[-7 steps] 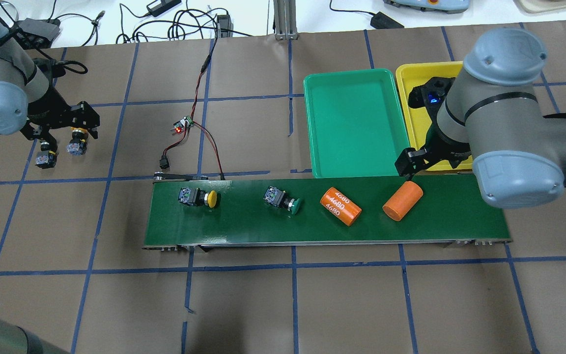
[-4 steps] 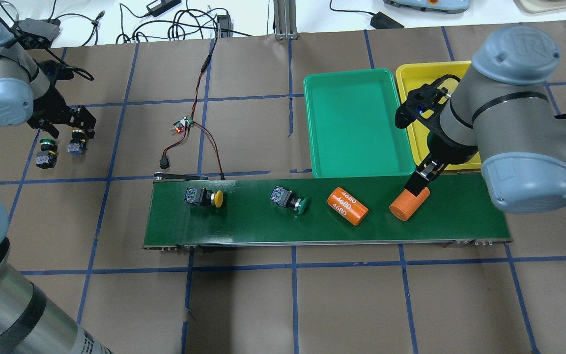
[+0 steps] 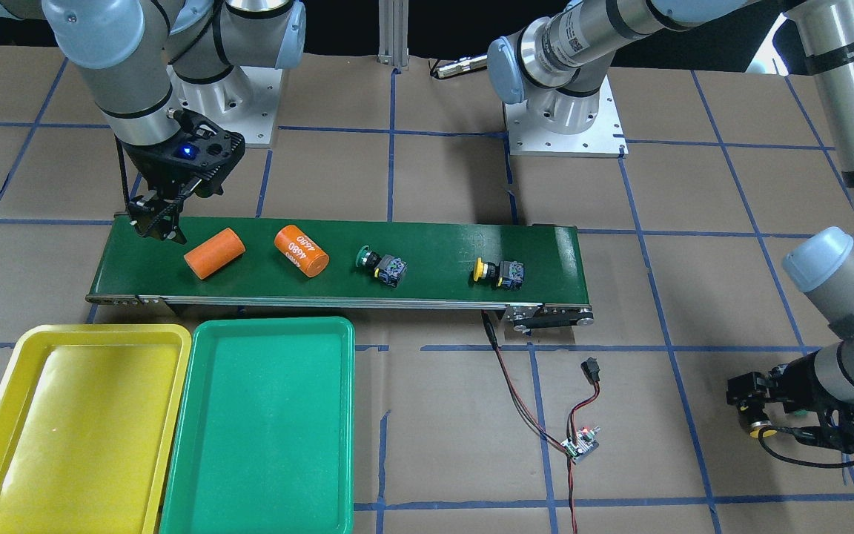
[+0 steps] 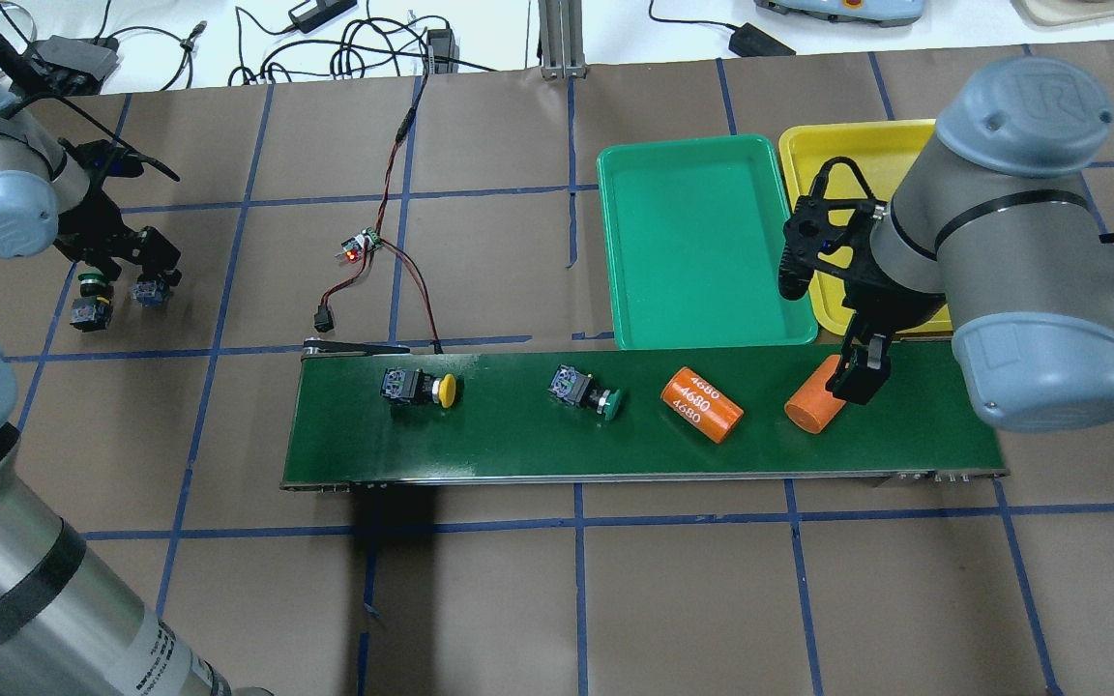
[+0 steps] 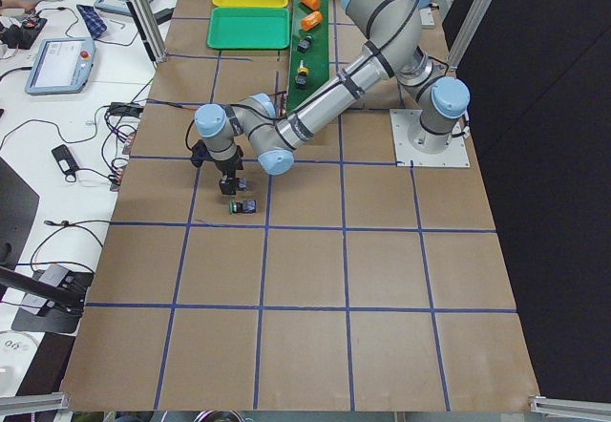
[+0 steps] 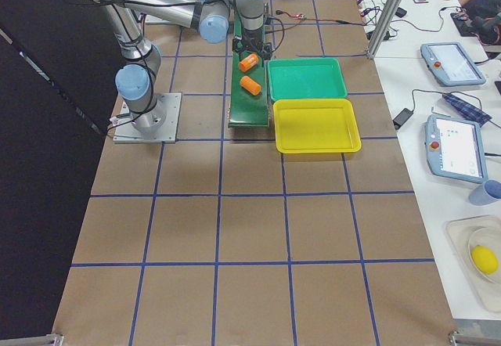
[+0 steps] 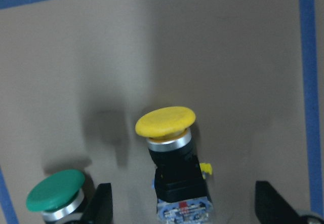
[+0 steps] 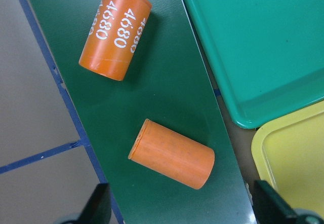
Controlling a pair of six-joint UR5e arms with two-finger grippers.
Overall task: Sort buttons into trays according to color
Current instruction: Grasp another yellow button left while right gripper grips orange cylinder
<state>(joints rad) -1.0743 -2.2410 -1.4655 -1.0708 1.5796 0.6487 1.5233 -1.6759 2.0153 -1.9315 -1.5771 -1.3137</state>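
Note:
On the dark-green belt lie a yellow button (image 4: 422, 388) and a green button (image 4: 588, 391), both on their sides. Two more lie on the table at the far left: a yellow button (image 7: 169, 158) and a green button (image 7: 55, 196). My left gripper (image 4: 131, 273) is open, its jaws on either side of that yellow button without touching it. My right gripper (image 4: 862, 372) is open and empty, hanging over the plain orange cylinder (image 8: 172, 154) on the belt. The green tray (image 4: 702, 242) and the yellow tray (image 4: 808, 164) stand empty behind the belt.
A second orange cylinder marked 4680 (image 4: 702, 404) lies on the belt (image 4: 518, 445) between the green button and the plain cylinder. A small circuit board with red and black wires (image 4: 361, 246) lies on the table behind the belt's left end.
All four things on the belt have moved right. My right gripper has turned above the plain orange cylinder. My left gripper has shifted over the yellow button on the table.

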